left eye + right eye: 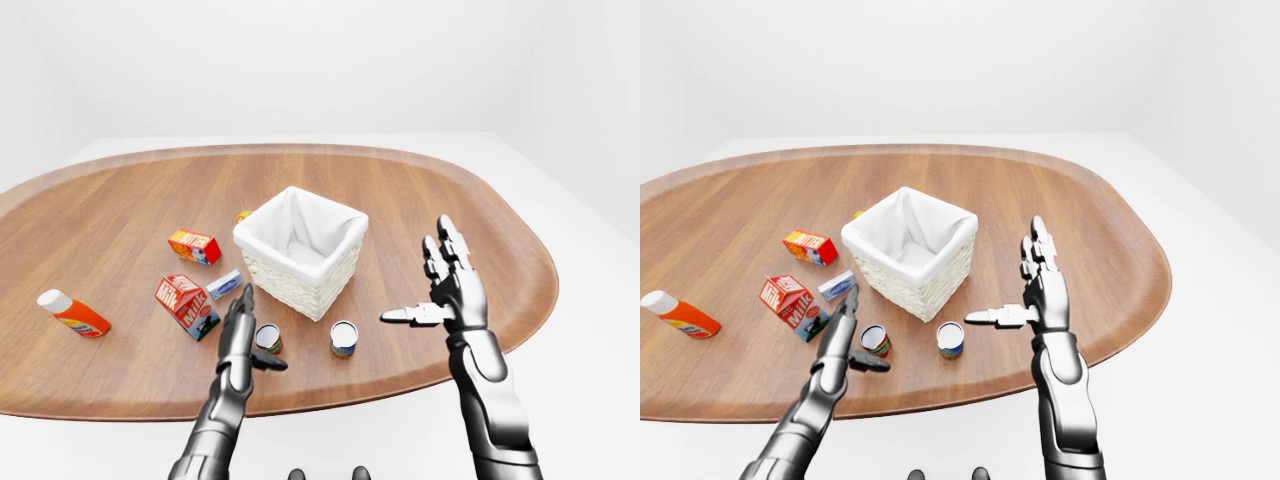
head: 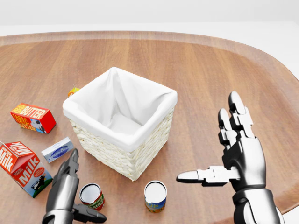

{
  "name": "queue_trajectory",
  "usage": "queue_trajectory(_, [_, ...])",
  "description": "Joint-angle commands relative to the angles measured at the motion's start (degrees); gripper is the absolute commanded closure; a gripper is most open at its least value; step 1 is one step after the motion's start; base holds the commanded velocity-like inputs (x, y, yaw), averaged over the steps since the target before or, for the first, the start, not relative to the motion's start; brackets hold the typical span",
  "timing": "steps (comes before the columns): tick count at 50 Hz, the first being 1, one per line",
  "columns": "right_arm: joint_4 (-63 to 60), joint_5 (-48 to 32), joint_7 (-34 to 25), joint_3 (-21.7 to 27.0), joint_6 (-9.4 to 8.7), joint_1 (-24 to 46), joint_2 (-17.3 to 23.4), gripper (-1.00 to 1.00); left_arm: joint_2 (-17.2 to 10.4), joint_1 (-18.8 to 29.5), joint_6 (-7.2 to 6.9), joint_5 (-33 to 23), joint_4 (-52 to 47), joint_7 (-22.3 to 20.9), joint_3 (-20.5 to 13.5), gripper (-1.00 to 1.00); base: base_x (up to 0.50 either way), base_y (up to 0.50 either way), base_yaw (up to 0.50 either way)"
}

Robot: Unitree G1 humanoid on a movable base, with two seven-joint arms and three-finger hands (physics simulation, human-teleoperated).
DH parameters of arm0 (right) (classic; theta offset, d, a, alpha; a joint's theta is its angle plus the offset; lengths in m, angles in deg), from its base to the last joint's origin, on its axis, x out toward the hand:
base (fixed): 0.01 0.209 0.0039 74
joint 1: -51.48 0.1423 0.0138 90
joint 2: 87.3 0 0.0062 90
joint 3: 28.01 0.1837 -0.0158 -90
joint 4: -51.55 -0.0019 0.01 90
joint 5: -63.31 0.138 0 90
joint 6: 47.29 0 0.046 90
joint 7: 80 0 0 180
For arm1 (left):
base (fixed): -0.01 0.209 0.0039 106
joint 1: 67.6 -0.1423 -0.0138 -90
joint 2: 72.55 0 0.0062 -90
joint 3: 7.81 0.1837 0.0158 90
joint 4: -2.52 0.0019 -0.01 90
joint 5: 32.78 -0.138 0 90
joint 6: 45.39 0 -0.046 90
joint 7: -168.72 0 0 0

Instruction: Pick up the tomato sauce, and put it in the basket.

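Note:
The tomato sauce (image 2: 91, 196) is a small can with a red and green label, standing upright on the wooden table, lower left of the basket. The basket (image 2: 117, 158) is white wicker with a white cloth liner and looks empty. My left hand (image 2: 83, 186) is open right beside the can, fingers along its left side and thumb below it, not closed round it. My right hand (image 2: 208, 140) is open with fingers spread and thumb pointing left, held right of the basket and apart from everything.
A second can (image 2: 155, 196) with a blue and yellow label stands below the basket. A milk carton (image 2: 23, 168), a small blue-white box (image 2: 57, 149), a red butter box (image 2: 32, 116) and an orange bottle (image 1: 75, 313) lie left. The table's near edge (image 1: 350, 395) is close.

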Motion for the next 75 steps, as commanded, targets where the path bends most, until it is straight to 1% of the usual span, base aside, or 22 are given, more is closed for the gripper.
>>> queue_trajectory(1, [0.33,0.04,-0.03,0.04,0.0,0.1,0.02,-1.0,-0.03,0.43,0.0,0.06,0.63,0.18,0.0,-0.99,0.0,0.0,0.0])
queue_trajectory(29, [-0.21,0.06,0.08,0.03,0.0,0.11,0.04,-1.0,0.48,0.5,0.0,-0.21,0.9,0.31,0.52,-0.99,0.0,0.0,0.0])
queue_trajectory(52, [0.59,0.06,-0.02,-0.01,0.0,0.13,0.01,-1.0,0.32,2.99,0.0,-0.57,7.26,2.86,0.87,-0.99,0.0,0.0,0.0])
queue_trajectory(68, [0.66,0.02,0.07,-0.07,0.0,0.09,0.0,-1.0,0.6,2.78,0.0,-0.65,6.83,2.71,1.06,-0.99,0.0,0.0,0.0])
queue_trajectory(75, [0.26,0.02,0.18,-0.11,0.0,0.15,-0.02,-1.0,0.53,3.26,0.0,-0.7,8.19,3.14,1.11,-0.98,0.0,0.0,0.0])
